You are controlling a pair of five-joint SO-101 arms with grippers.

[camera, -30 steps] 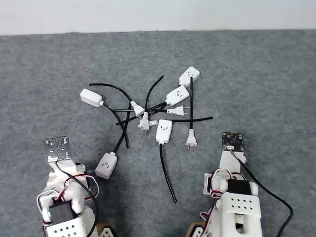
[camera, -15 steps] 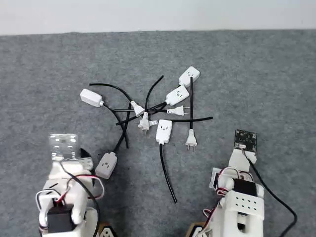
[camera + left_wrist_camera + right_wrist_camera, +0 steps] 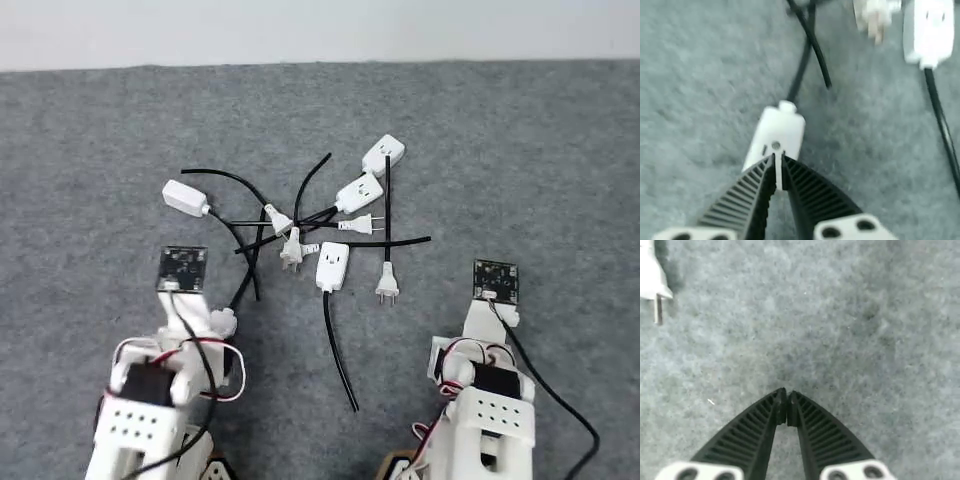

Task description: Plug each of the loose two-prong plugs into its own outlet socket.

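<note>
Over the nearest outlet socket [image 3: 779, 131] on the grey carpet [image 3: 865, 315]: my left gripper [image 3: 776, 167], jaws closed, holding nothing; my right gripper [image 3: 786, 410], likewise closed and empty, near a loose two-prong plug [image 3: 651, 282]; step, I judge: first pickup, calling next for opened jaws.

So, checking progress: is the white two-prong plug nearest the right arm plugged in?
Out. The white two-prong plug lies on the grey carpet, prongs bare, touching no socket.
</note>
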